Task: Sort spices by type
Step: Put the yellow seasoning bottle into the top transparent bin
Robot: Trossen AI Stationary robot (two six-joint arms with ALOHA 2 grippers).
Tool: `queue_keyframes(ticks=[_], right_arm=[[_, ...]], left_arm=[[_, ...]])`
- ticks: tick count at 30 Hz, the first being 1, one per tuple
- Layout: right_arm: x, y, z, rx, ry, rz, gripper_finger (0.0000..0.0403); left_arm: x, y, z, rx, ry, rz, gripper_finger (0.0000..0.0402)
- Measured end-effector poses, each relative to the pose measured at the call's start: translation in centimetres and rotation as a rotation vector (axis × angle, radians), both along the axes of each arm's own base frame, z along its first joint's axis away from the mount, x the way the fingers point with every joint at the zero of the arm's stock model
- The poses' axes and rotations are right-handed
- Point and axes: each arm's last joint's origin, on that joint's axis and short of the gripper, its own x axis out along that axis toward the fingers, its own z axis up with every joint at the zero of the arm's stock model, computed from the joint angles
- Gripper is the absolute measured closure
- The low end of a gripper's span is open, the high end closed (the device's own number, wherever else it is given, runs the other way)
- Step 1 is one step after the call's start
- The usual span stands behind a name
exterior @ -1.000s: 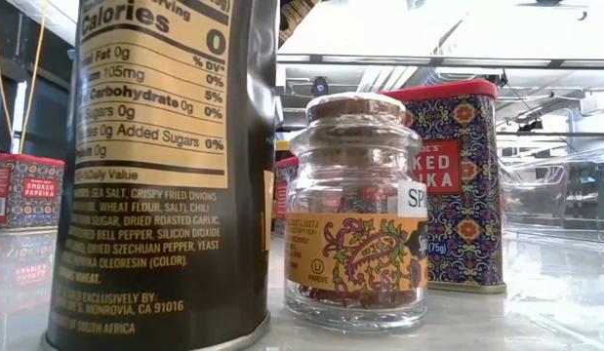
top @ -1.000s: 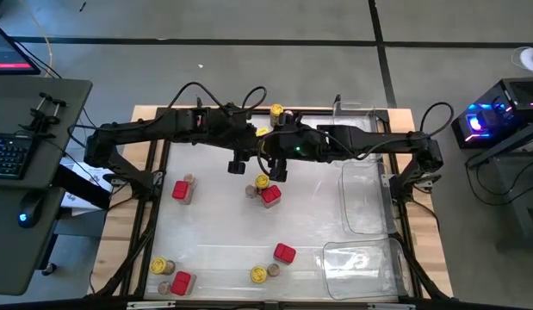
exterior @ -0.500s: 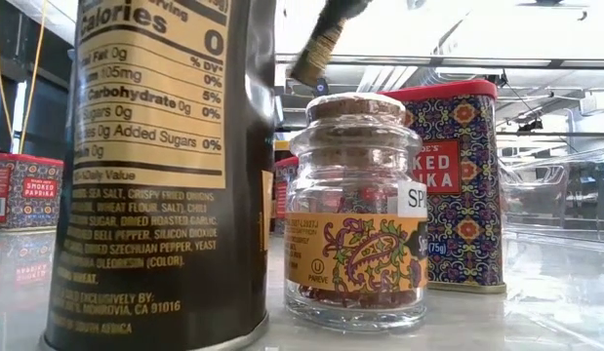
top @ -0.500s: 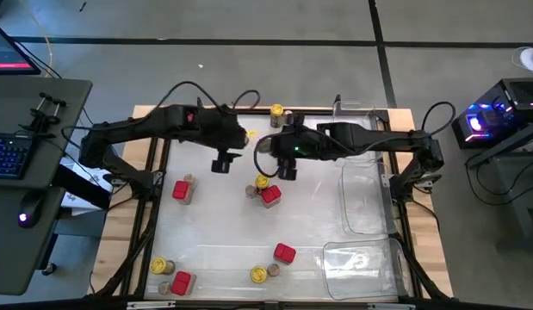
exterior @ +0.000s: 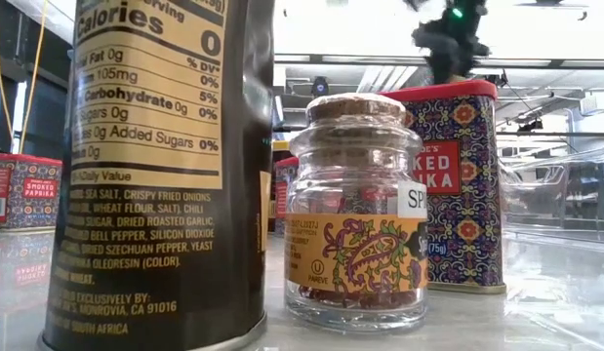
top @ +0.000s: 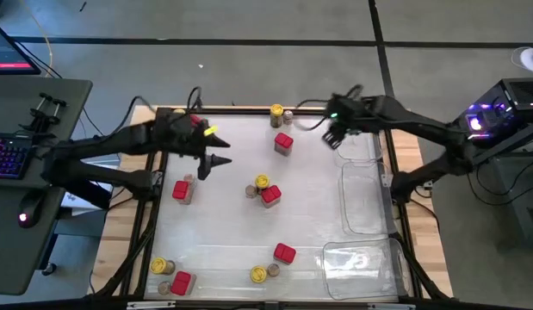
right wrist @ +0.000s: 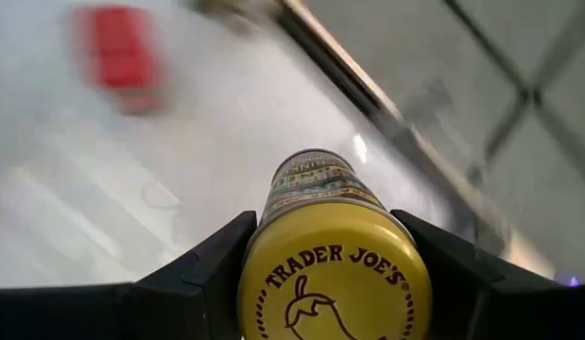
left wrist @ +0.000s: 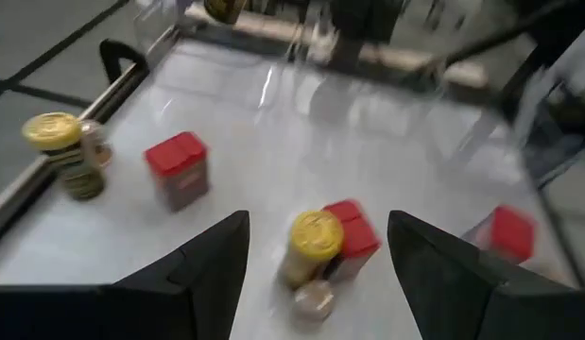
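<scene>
Right end effector [right wrist: 335, 283] grasping yellow-lidded jar [right wrist: 333, 255] above clear tray [top: 362, 196]; left end effector [left wrist: 316, 264] released, over left part of table.

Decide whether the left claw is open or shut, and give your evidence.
Open. In its wrist view the left claw has fingers spread apart, nothing between them, jars far below.

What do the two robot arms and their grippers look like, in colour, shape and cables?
Both arms are dark, nearly black, built of slim jointed segments, with black cables looping along them. The left gripper has two flat, dark, wedge-shaped fingers, and small red and yellow marks show near its wrist. The right gripper has the same dark fingers and a small green light above it.
</scene>
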Motion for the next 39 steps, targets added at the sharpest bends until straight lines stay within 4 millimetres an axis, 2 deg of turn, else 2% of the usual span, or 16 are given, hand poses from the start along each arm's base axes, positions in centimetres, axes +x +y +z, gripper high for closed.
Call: queue_keyframes(ticks=[3,7,10,14,18,22,27,39], right_arm=[[-3.1,-1.8,-1.3,0.034,-0.061,-0.265,0.0187],[-5.2,-5.1,-2.7,0.091,-0.138,-0.484,0.0187],[-5.8,-8.2,-3.8,0.09,-0.131,-0.539,0.0187],[-6.6,-12.0,-6.3,0.171,-0.1,-0.591,0.0187],[-7.1,-14.7,-9.2,0.277,-0.02,-0.553,0.0187],[-6.4,-16.2,-10.2,0.271,-0.022,-0.521,0.0175],[-6.5,-17.0,-11.1,0.309,-0.051,-0.605,0.0172],[-6.5,-17.5,-11.2,0.271,-0.098,-0.72,0.0168]], left_arm=[[-0.2,-0.5,-1.4,-0.043,-0.08,0.01,0.0163],[0.2,-0.6,-2.2,-0.058,-0.155,0.025,0.0163],[0.7,-0.4,-2.2,-0.039,-0.18,0.051,0.0163],[0.9,-0.2,-1.9,-0.006,-0.218,0.11,0.0163],[0.9,0.0,-1.4,0.008,-0.266,0.179,0.0163],[0.8,0.1,-1.1,-0.025,-0.3,0.222,0.0163],[0.8,0.1,-1.2,0.002,-0.285,0.217,0.0163],[0.8,0.1,-1.2,0.09,-0.266,0.186,0.0163]])
